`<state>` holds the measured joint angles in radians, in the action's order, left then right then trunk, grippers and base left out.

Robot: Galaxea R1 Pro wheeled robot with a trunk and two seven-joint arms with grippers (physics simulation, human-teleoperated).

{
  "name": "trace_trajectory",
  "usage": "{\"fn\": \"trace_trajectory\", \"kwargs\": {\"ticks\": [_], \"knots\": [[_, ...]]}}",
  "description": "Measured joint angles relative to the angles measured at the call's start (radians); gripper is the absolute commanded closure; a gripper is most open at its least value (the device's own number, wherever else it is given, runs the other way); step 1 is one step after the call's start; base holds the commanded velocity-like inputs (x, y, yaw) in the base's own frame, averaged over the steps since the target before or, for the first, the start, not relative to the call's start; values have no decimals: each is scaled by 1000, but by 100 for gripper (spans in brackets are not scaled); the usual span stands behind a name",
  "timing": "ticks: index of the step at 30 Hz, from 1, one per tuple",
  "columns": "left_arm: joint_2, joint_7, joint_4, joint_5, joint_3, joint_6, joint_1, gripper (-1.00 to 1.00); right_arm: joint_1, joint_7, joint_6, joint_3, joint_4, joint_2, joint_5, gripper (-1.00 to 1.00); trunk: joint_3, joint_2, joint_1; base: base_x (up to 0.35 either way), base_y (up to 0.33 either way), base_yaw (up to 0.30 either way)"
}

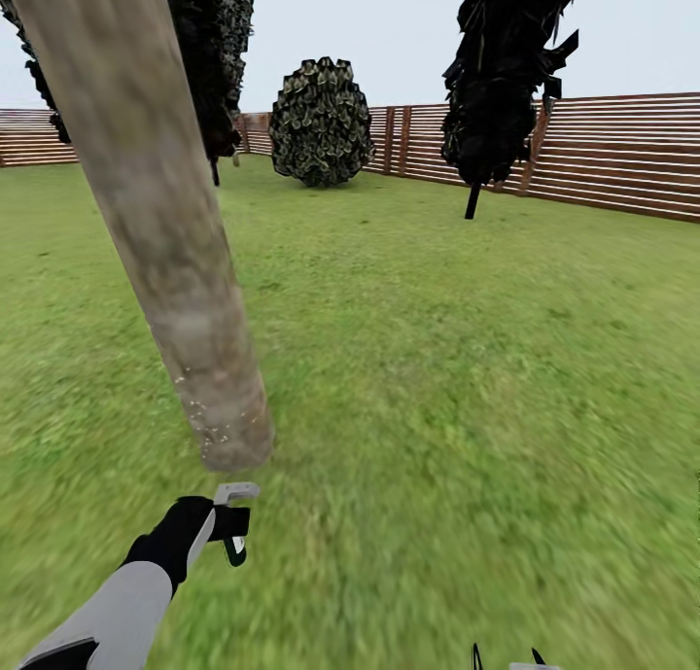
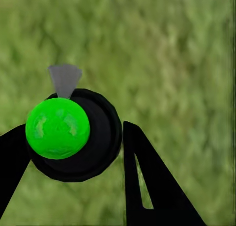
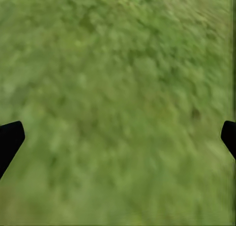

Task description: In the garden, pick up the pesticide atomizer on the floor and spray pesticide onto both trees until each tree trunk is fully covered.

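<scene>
Our left tool gripped the pesticide atomizer, nozzle seemingly toward the leaning tree trunk just above it in frame; right tool gaped empty.

1. Flat, even daylight is seen in all views under a pale, featureless sky; no light source can be placed.
2. No cast shadows are found on the grass.
3. The grass is smeared and soft (most strongly in the wrist views).
4. The leaning trunk is rendered blurry.
5. The tree crowns are rendered nearly black, with little detail.
</scene>
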<state>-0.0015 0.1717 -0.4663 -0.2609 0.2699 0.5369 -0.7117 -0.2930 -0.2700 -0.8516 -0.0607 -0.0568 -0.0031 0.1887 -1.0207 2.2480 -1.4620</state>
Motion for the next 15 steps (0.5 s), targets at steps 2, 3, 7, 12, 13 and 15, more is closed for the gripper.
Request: {"fn": "trace_trajectory", "kwargs": {"ticks": [2, 3, 7, 12, 13, 15], "knots": [[0, 0, 0, 0, 0, 0, 0, 100, 0, 0, 0, 0, 0, 0, 0, -100, 0, 0, 0, 179, -246, 3], [0, 0, 0, 0, 0, 0, 0, 100, 0, 0, 0, 0, 0, 0, 0, -100, 0, 0, 0, 180, -244, 31], [0, 0, 0, 0, 0, 0, 0, 100, 0, 0, 0, 0, 0, 0, 0, -100, 0, 0, 0, 181, -243, 175], [0, 1, 0, 0, 0, 0, 0, 100, 0, 0, 0, 0, 0, 0, 0, -100, 0, 0, 0, 183, -242, 278], [0, 0, 0, 0, 0, 0, 0, 100, 0, 0, 0, 1, 0, 0, 0, -100, 0, 0, 0, 183, -242, 278], [0, 0, 0, 0, 0, 0, 0, 100, 0, 0, 0, 1, 0, 0, 0, -100, 0, 0, 0, 183, -242, 278]]}}
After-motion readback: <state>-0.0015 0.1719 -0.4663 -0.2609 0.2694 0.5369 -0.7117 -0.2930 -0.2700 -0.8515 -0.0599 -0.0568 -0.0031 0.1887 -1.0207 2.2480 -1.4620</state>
